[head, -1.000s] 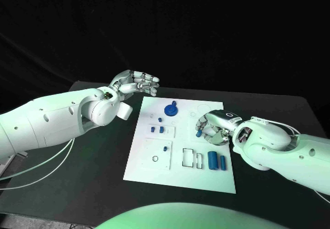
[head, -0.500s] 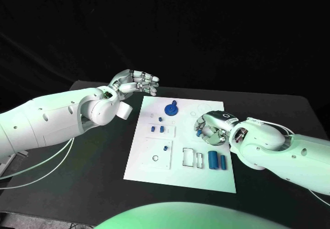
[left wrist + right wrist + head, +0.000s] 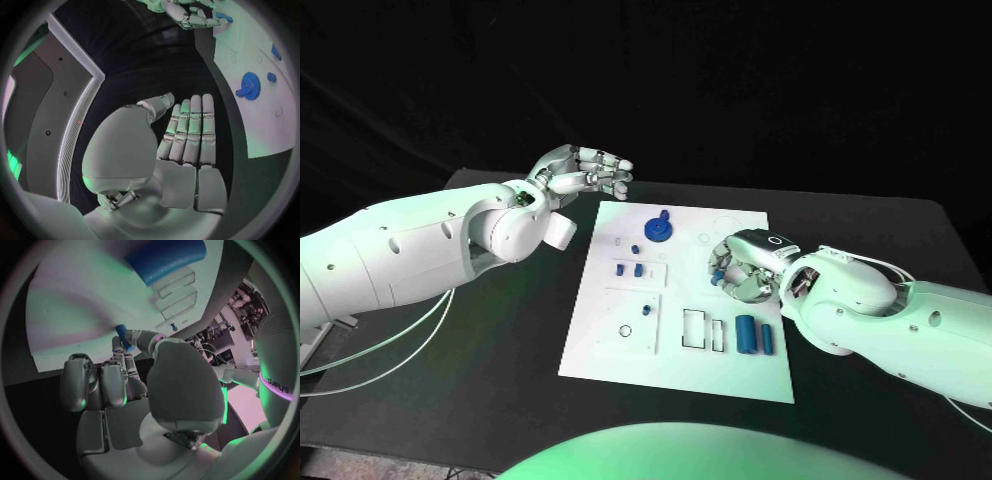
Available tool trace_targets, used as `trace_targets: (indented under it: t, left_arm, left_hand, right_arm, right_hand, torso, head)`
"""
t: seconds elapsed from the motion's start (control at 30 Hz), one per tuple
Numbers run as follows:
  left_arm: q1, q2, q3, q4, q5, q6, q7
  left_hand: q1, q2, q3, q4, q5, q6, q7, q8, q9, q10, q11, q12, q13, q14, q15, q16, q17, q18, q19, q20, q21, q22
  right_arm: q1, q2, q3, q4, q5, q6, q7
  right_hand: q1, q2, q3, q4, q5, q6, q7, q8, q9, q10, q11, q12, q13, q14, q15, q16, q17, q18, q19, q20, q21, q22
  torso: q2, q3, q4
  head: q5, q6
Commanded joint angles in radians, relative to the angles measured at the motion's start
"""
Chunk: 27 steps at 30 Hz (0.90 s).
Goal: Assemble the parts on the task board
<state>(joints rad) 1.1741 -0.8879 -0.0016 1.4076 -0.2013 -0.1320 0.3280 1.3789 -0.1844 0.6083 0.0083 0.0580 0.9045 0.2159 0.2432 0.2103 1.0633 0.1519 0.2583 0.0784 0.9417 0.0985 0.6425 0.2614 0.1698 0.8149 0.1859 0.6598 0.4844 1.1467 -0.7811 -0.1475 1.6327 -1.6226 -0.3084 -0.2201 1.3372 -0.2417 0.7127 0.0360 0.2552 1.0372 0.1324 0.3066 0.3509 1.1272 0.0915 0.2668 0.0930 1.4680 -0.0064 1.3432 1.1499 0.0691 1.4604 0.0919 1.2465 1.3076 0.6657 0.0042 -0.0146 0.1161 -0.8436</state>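
The white task board (image 3: 678,345) lies in the middle of the black table. My right hand (image 3: 744,266) hovers over the board's right side and pinches a small blue part (image 3: 718,273) between thumb and a finger; the right wrist view shows that part (image 3: 123,335) at the fingertips, above the board (image 3: 75,305). A blue gear (image 3: 656,231) stands near the board's far edge. Two blue cylinders (image 3: 749,336) lie side by side near the right edge. My left hand (image 3: 584,172) hangs in the air beyond the board's far left corner, fingers (image 3: 189,132) straight, holding nothing.
Small blue pieces (image 3: 629,269) sit in a recessed plate on the board's left half, one more (image 3: 636,250) just beyond. Two outlined slots (image 3: 694,329) lie left of the cylinders. Bare black table (image 3: 516,340) runs along both sides of the board.
My right hand has barely moved and still holds the small blue part. The left hand has stayed where it was.
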Motion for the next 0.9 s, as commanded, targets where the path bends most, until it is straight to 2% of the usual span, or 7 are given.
trace_targets:
  t: [0.03, 0.2, 0.43, 0.63, 0.83, 0.9]
  left_arm:
    - [0.001, 0.001, 0.001, 0.003, 0.005, 0.012, 0.005]
    - [0.001, 0.001, 0.001, 0.003, 0.005, 0.011, 0.004]
    - [0.001, 0.001, 0.001, 0.003, 0.005, 0.011, 0.003]
    - [0.001, 0.002, 0.001, 0.001, 0.005, 0.01, 0.002]
    - [0.001, 0.005, 0.001, -0.003, 0.005, 0.012, 0.001]
    - [0.001, 0.007, 0.001, -0.005, 0.005, 0.013, 0.001]
  left_hand:
    - [-0.004, 0.001, -0.005, 0.001, -0.003, -0.005, 0.0, 0.001, -0.001, -0.007, -0.001, 0.001, 0.002, -0.009, -0.001, -0.001, 0.001, 0.01, 0.003, 0.006, -0.003, -0.001]
    - [-0.003, 0.002, -0.005, 0.0, -0.003, -0.005, 0.0, 0.001, -0.001, -0.007, -0.001, 0.001, 0.002, -0.009, -0.001, -0.001, 0.002, 0.011, 0.003, 0.006, -0.004, -0.001]
    - [-0.003, 0.002, -0.005, 0.0, -0.003, -0.005, 0.0, 0.001, -0.001, -0.007, -0.001, 0.001, 0.002, -0.009, -0.001, -0.001, 0.002, 0.011, 0.003, 0.006, -0.004, -0.001]
    - [-0.001, 0.002, -0.004, -0.001, -0.003, -0.005, 0.0, 0.001, -0.001, -0.007, -0.002, 0.002, 0.002, -0.01, -0.002, -0.001, 0.002, 0.011, 0.004, 0.005, -0.004, -0.001]
    - [0.001, 0.003, -0.004, -0.002, -0.003, -0.005, 0.0, 0.001, -0.002, -0.007, -0.002, 0.002, 0.002, -0.01, -0.002, -0.001, 0.003, 0.011, 0.004, 0.005, -0.004, -0.001]
    - [0.001, 0.003, -0.004, -0.002, -0.003, -0.005, 0.0, 0.001, -0.002, -0.007, -0.002, 0.002, 0.002, -0.01, -0.002, -0.001, 0.003, 0.011, 0.004, 0.005, -0.004, -0.001]
  right_arm:
    - [-0.002, 0.001, -0.001, 0.004, -0.012, -0.037, -0.005]
    - [-0.003, 0.0, 0.0, 0.005, -0.015, -0.069, -0.013]
    - [-0.003, -0.013, 0.0, 0.019, -0.017, -0.089, -0.022]
    - [0.011, -0.046, 0.004, 0.077, -0.002, -0.104, -0.03]
    - [0.032, -0.067, 0.009, 0.136, 0.016, -0.114, -0.033]
    - [0.035, -0.065, 0.009, 0.151, 0.022, -0.117, -0.032]
  right_hand:
    - [0.0, 0.016, -0.013, 0.0, 0.005, 0.022, -0.008, 0.024, 0.022, 0.047, -0.032, 0.011, 0.006, 0.022, -0.012, 0.007, 0.002, -0.007, 0.006, -0.006, 0.013, 0.172]
    - [-0.004, 0.026, -0.018, 0.001, 0.006, 0.036, -0.018, 0.046, 0.042, 0.069, -0.042, 0.018, 0.014, 0.023, -0.02, 0.01, 0.004, -0.01, 0.011, -0.013, 0.027, 0.178]
    - [-0.005, 0.029, -0.018, 0.003, 0.007, 0.037, -0.02, 0.051, 0.048, 0.072, -0.043, 0.018, 0.016, 0.023, -0.022, 0.01, 0.003, -0.011, 0.013, -0.014, 0.031, 0.179]
    - [-0.006, 0.026, -0.019, 0.001, 0.006, 0.037, -0.021, 0.054, 0.05, 0.073, -0.044, 0.017, 0.016, 0.023, -0.022, 0.008, 0.0, -0.011, 0.013, -0.015, 0.033, 0.18]
    - [-0.007, 0.024, -0.02, 0.001, 0.006, 0.037, -0.021, 0.055, 0.052, 0.073, -0.044, 0.016, 0.016, 0.023, -0.023, 0.008, -0.002, -0.011, 0.014, -0.016, 0.033, 0.18]
    - [-0.007, 0.024, -0.02, 0.001, 0.006, 0.037, -0.021, 0.055, 0.052, 0.073, -0.044, 0.016, 0.016, 0.023, -0.023, 0.008, -0.002, -0.011, 0.014, -0.016, 0.033, 0.18]
  torso:
    - [0.0, -0.001, 0.0011]
    - [0.0, -0.0014, 0.0011]
    - [-0.001, -0.0018, 0.0017]
    - [-0.002, -0.0012, 0.0007]
    - [-0.005, -0.003, 0.0011]
    - [-0.004, -0.0026, 0.0011]
  head:
    - [-0.003, 0.0]
    - [-0.003, 0.0]
    - [-0.003, -0.001]
    - [-0.001, 0.0]
    - [0.001, 0.003]
    - [0.003, 0.003]
